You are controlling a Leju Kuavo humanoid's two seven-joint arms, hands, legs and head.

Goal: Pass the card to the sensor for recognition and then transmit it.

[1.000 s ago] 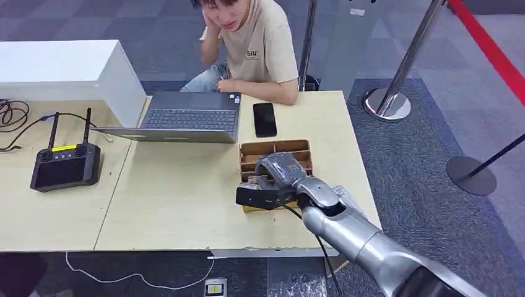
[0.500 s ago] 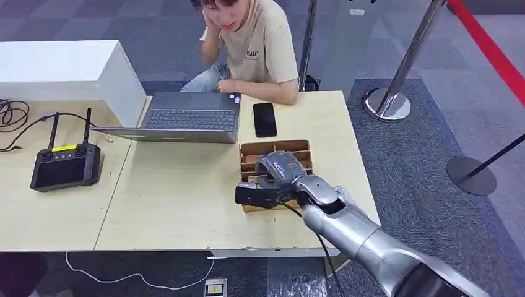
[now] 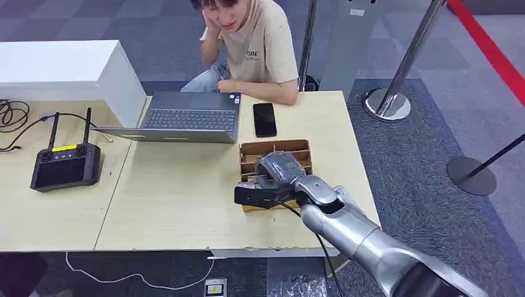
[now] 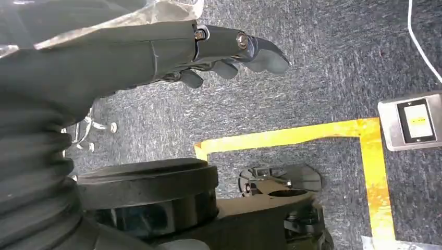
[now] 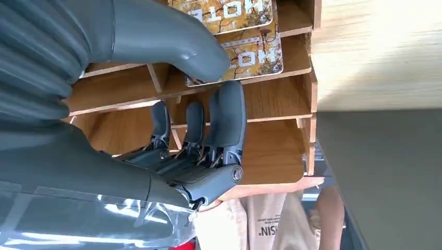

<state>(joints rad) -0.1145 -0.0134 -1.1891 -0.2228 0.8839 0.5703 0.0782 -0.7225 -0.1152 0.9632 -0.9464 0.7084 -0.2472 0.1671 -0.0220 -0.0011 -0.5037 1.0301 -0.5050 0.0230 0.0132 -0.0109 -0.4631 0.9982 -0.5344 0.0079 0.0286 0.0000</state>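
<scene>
The task looks to be at its very start: no card has yet been lifted, shown to a sensor or handed on, and no sensor can be picked out with any certainty on the table (image 3: pixel 186 204). The right hand (image 3: pixel 272 176) hangs over the wooden card box (image 3: pixel 300 146), which sits toward the table's right edge, just on the near side of the black phone (image 3: pixel 265 119). From the right wrist view the box is split by thin wooden dividers into several slots; two printed cards (image 5: pixel 245 49) lie overlapped in the slots at one end, while the slots under the fingers (image 5: pixel 226 117) show bare wood. The thumb (image 5: pixel 172 44) reaches across onto the edge of the cards and the fingers curl down into the neighbouring slot, so the hand is half closed around the divider area; whether it already pinches a card I cannot tell. The left hand (image 4: pixel 229 52) hangs beside the body above the carpet, its fingers loosely bent and holding nothing. Left to do, by my reading: secure one card, lift it clear of the box, present it for recognition, then pass it along, perhaps to the person (image 3: pixel 260 49) seated at the far edge.
</scene>
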